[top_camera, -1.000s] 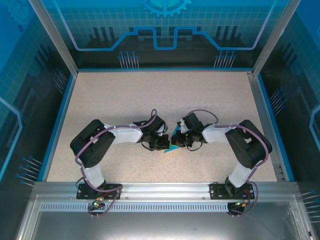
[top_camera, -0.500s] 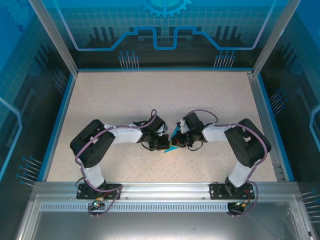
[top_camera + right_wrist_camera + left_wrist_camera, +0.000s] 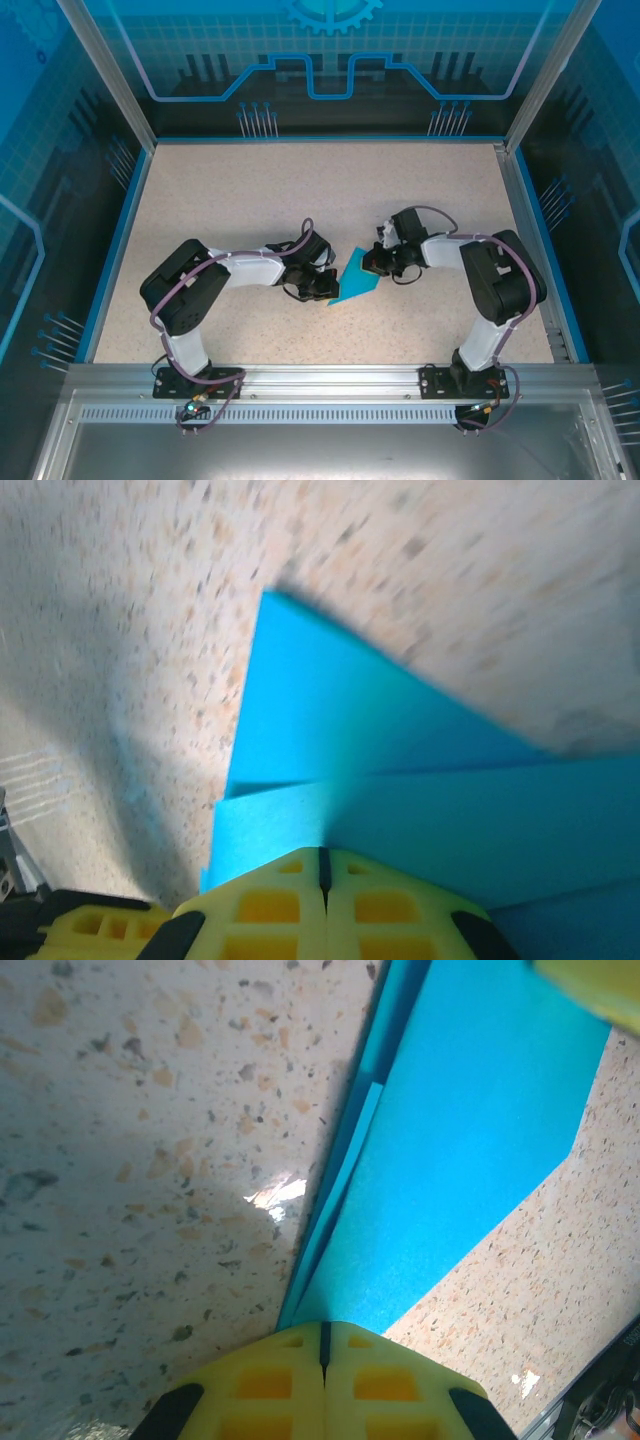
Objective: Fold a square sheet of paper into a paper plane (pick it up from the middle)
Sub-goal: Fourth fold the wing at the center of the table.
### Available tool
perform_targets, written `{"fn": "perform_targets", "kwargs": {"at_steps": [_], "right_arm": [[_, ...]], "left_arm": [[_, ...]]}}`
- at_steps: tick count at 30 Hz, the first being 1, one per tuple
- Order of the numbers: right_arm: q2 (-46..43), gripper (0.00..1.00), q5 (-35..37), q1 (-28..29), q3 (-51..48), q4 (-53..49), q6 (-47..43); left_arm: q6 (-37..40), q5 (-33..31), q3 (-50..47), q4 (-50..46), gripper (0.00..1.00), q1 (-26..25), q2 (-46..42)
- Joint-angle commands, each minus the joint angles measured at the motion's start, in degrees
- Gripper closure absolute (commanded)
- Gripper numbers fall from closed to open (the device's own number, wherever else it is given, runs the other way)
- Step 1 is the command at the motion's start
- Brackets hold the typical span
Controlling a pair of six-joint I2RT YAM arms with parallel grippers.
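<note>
**Holding the paper plane between two clenched grippers**

Top view: the cyan paper plane (image 3: 357, 283) lies low over the speckled table (image 3: 250, 200), directly between the two grippers. The left gripper (image 3: 322, 286) is clamped on the near-left edge of the paper. The right gripper (image 3: 372, 263) is clamped on the opposite, far-right edge.

Left wrist view: the left gripper (image 3: 322, 1345) has its yellow pads (image 3: 270, 1380) pressed together. The paper plane (image 3: 470, 1130) emerges from the seam and runs ahead and to the right of the tips. Layered creases show along its left side.

Right wrist view: the right gripper (image 3: 322, 870) is likewise clenched on the paper plane (image 3: 400, 780). The paper fans out ahead of the tips to a pointed corner, over a blurred table surface.
</note>
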Motion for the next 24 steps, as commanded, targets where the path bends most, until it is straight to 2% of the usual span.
{"fn": "perform_targets", "kwargs": {"at_steps": [1, 6, 11, 16, 24], "right_arm": [[1.0, 0.95, 4.0, -2.7, 1.4, -2.3, -2.9], [-3.4, 0.95, 2.5, -1.9, 1.9, -2.1, -2.4], [-7.1, 0.94, 2.7, 4.8, -0.3, -2.4, -1.0], [-5.8, 0.94, 2.3, 10.0, -2.8, -0.1, 2.1], [0.8, 0.95, -1.3, 11.9, -0.9, 0.6, 1.7]], "left_arm": [[-0.6, -3.9, -2.5, -8.7, 1.0, -0.1, 2.5], [-0.5, -3.9, -1.8, -9.2, 1.0, -0.1, 2.6], [-0.4, -3.9, -1.1, -9.3, 1.0, -0.1, 2.7], [-0.2, -3.8, -0.8, -9.5, 1.0, -0.2, 3.2], [-0.4, -4.0, -0.4, -9.9, 1.0, -0.1, 3.3]]}}
